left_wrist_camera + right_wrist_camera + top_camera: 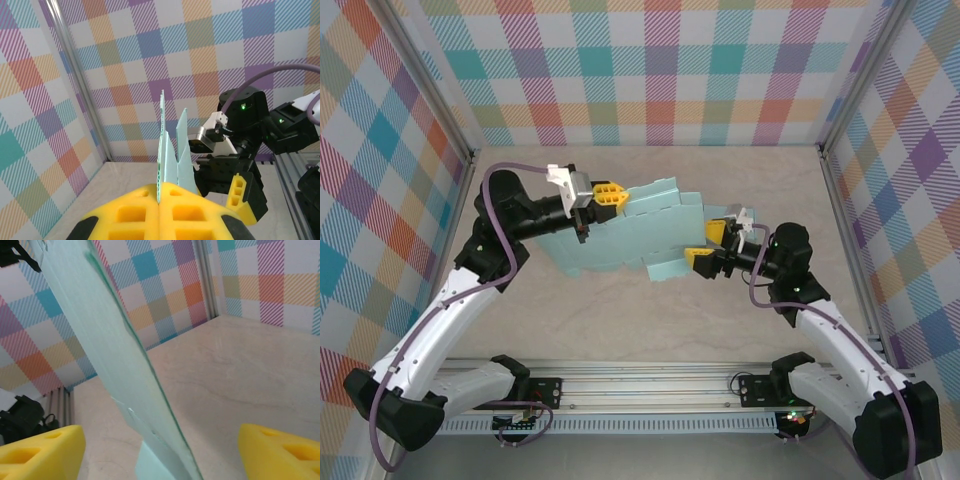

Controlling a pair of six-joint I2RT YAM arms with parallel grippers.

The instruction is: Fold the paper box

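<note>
L gripper point(159, 192) is clamped fully shut on the far-left edge of the paper box point(170, 150), yellow pads point(125, 215) meeting w/ the sheet pinched between them. R gripper point(160, 450) stands wide open, one pad each side of the sheet's near-right part. Neither touches it as far as I can see, so it holds nothing.

From the top cam the box is an unfolded flat blank, held up between the two arms over the table point(650, 330). Can't tell if its lowest corner touches down.

I judge it v. light, thin and bendy. It'll flop and twist if held from one point only, and crease or tear if squeezed or pulled hard. Surface looks smooth, so a shallow pinch could slip. Best hold imo is deep on a flat panel close to a score line, not on a loose flap tip.

Looks: pale teal card w/ a darker green edge, parallel score lines and notched flaps along the rim. No panels erected yet.
</note>
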